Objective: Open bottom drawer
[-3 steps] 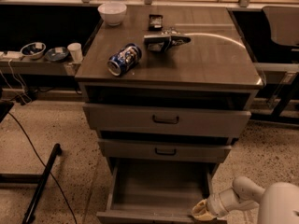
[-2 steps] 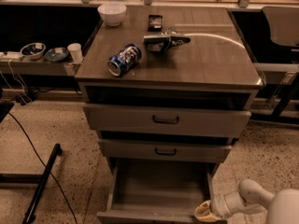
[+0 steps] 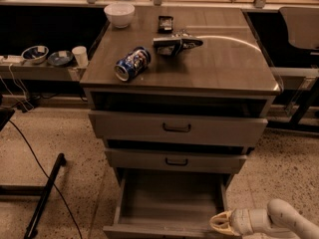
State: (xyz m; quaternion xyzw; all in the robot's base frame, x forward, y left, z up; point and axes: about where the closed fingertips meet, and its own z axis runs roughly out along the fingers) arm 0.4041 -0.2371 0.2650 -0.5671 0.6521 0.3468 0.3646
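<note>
Dim, warm light falls from above; a pale curved glare streaks the cabinet top (image 3: 224,68). Deep shadow fills the gaps beneath it. The gripper (image 3: 222,223), near right beside the bottom drawer (image 3: 169,198), catches light.

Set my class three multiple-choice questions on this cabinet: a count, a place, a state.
1. How many drawers has the cabinet? A two B three C five
2. Where is the gripper? A above the cabinet B far left C low, by the bottom drawer's front right corner
3. The bottom drawer is: A shut B pulled out C lifted out
Answers: 1 B, three fronts stacked; 2 C, it sits beside that corner; 3 B, its inside shows.
</note>
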